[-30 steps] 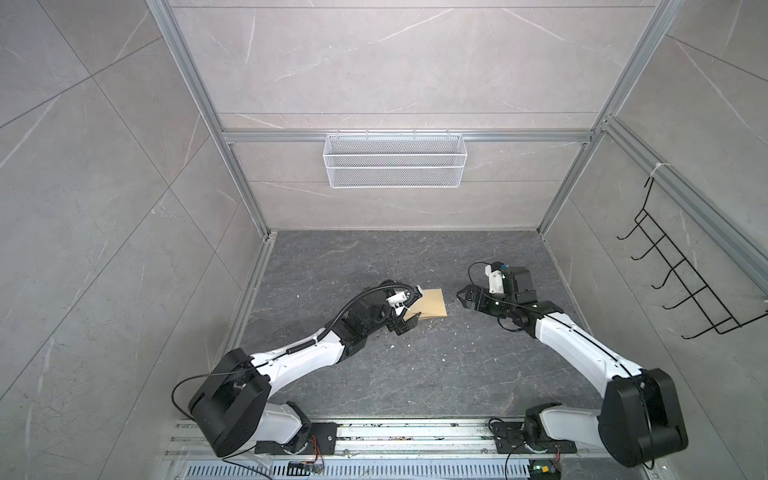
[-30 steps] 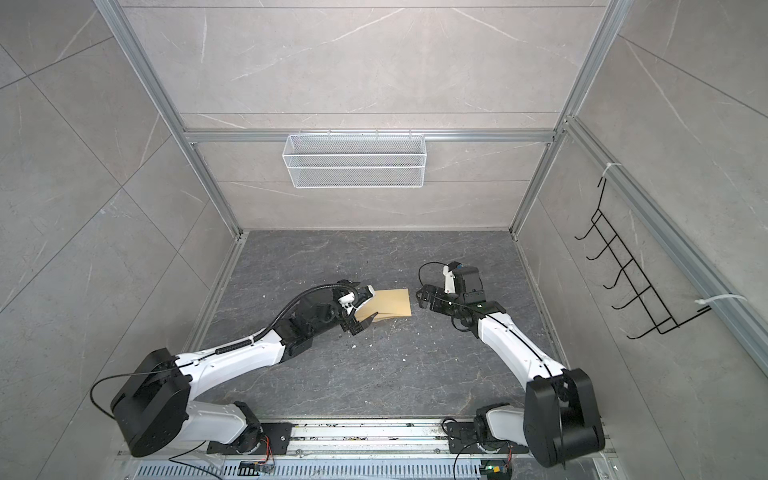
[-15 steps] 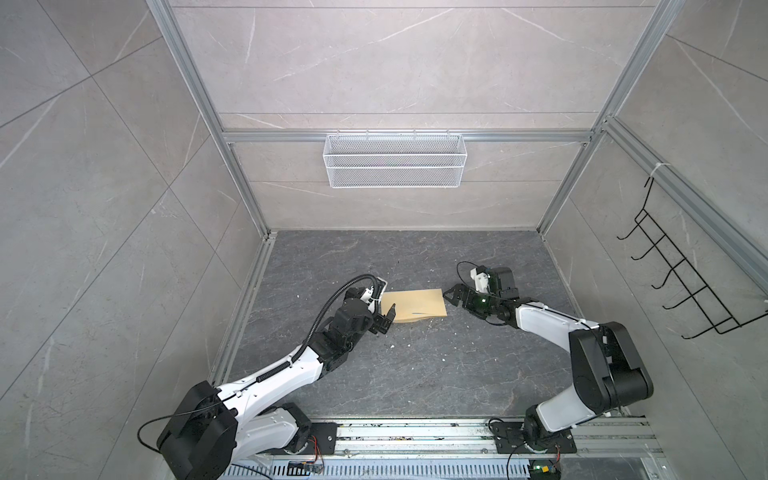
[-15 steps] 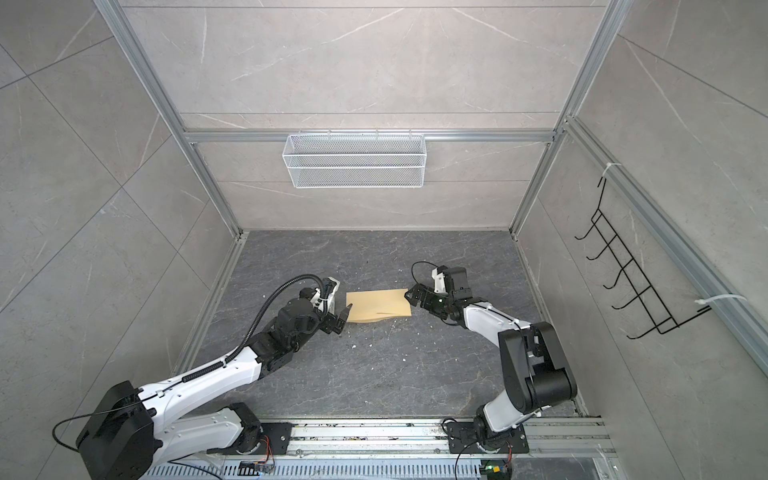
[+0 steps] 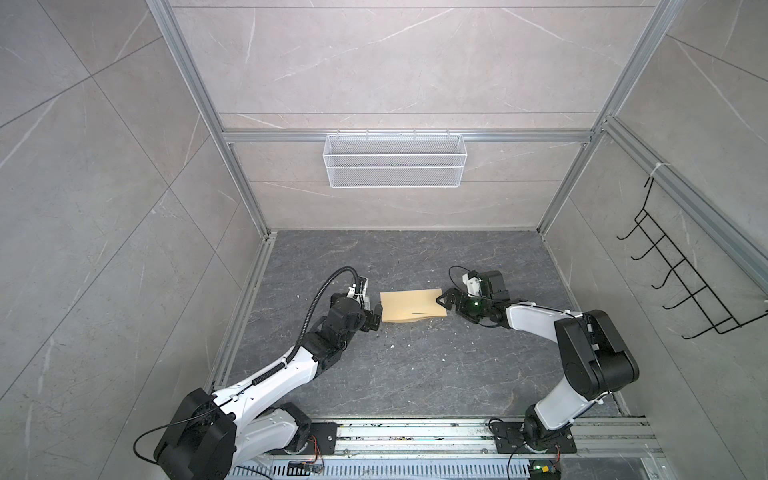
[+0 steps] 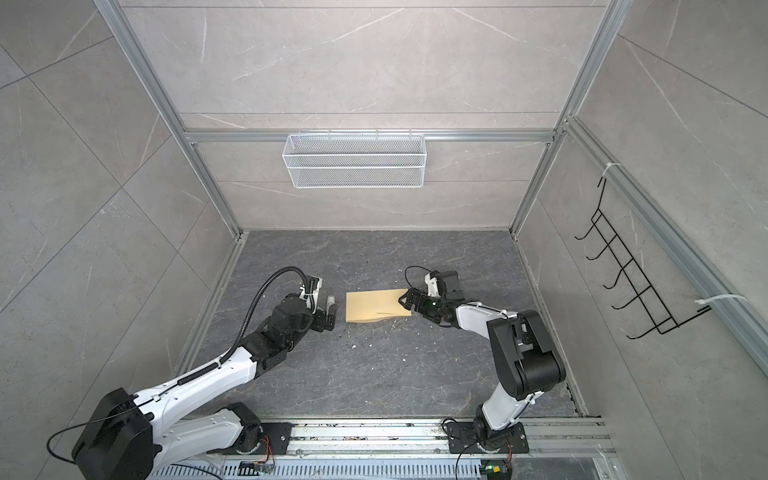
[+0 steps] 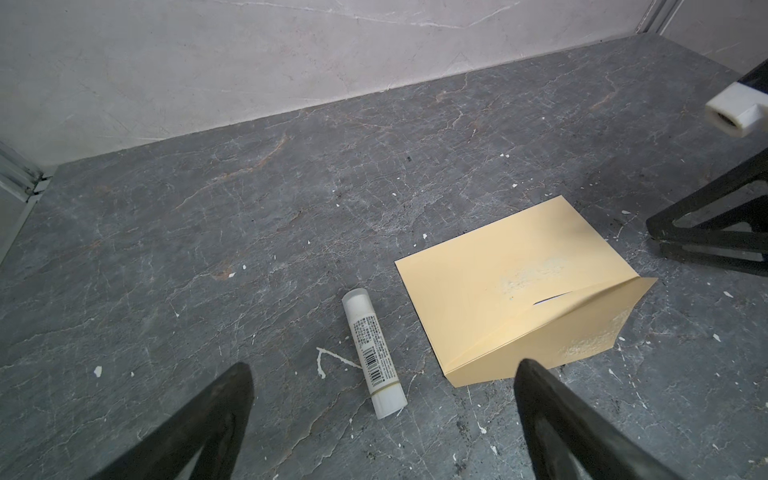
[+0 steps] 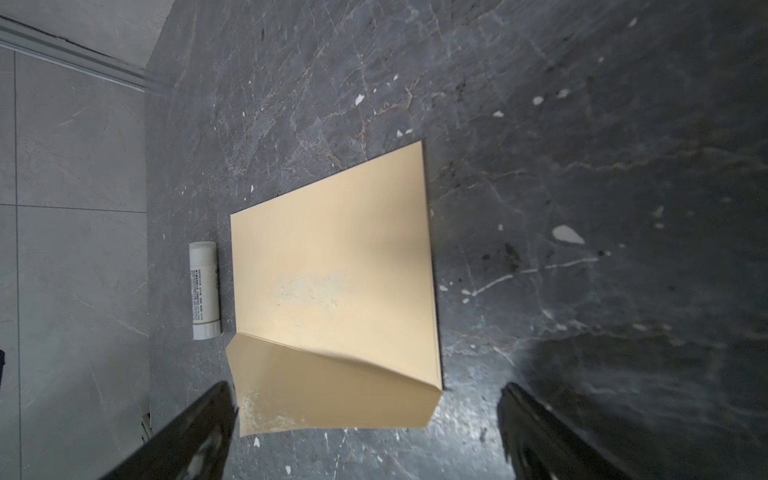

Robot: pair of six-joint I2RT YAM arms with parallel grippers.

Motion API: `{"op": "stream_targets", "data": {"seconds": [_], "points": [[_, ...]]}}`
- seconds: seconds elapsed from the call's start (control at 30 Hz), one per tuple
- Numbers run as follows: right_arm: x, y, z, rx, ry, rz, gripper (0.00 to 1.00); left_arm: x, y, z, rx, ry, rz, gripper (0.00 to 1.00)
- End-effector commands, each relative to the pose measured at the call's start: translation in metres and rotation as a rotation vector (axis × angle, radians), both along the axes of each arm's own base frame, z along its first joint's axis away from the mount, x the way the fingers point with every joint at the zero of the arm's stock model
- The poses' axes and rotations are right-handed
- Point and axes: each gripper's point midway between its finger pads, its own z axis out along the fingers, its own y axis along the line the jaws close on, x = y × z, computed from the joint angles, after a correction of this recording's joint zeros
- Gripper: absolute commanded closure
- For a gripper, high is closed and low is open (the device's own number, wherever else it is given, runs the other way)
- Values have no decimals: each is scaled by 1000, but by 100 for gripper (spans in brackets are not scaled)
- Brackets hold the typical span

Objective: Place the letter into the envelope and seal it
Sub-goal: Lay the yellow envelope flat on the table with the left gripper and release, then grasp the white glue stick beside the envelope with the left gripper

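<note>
The tan envelope (image 5: pixel 413 311) lies flat mid-floor, seen in both top views (image 6: pixel 376 309). Its flap (image 7: pixel 582 328) along the near edge stands partly lifted, with whitish smears on the flap and body. The letter is hidden. My left gripper (image 5: pixel 375 318) is open just off the envelope's left end, holding nothing. My right gripper (image 5: pixel 444 304) is open at the right end. In the right wrist view the flap (image 8: pixel 332 395) lies between the fingers (image 8: pixel 208 419), and nothing is pinched.
A white glue stick (image 7: pixel 374 353) lies on the floor beside the envelope's left end, in front of my left gripper; it also shows in the right wrist view (image 8: pixel 203 291). A wire basket (image 5: pixel 395 166) hangs on the back wall, a black hook rack (image 5: pixel 685 291) on the right wall.
My left gripper has pulled back to the left off the envelope, so its full length now shows. My right gripper has moved in to the envelope's right end, with that arm's elbow raised.
</note>
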Motion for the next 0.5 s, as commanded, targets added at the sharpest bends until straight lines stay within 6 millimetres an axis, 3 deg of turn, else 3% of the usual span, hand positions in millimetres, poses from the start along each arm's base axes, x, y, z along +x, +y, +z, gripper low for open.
{"op": "stream_targets", "data": {"seconds": [0.0,0.47], "points": [[-3,8,-7,15,21,16,1,0,2,9,-60,-14,8,0],[-10,24,-16,19,44,50,1,2,1,6,-71,-4,11,0]]}}
